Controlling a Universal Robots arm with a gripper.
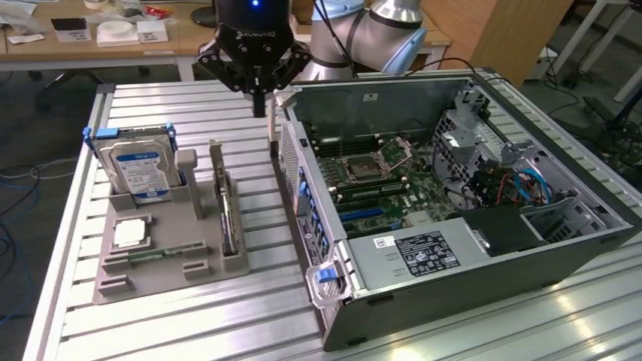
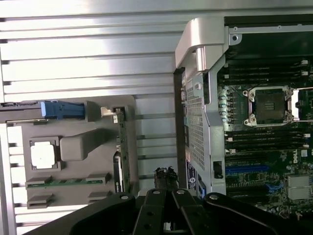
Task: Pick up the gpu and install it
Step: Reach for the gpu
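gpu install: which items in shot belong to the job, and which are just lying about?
Job:
- gpu, on edge in the grey holder
- open computer case
- gripper, shut, holding nothing, near the case's corner

Lying about:
- hard drive
- processor chip
- memory stick

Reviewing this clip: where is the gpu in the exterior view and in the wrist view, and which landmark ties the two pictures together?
Exterior view: the gpu stands on edge in the grey holder, on the side facing the computer case, to the exterior view's left of the case.
Wrist view: the gpu is seen edge-on, a thin strip between the holder and the case.
Shared landmark: the square silver processor lying flat in the holder.
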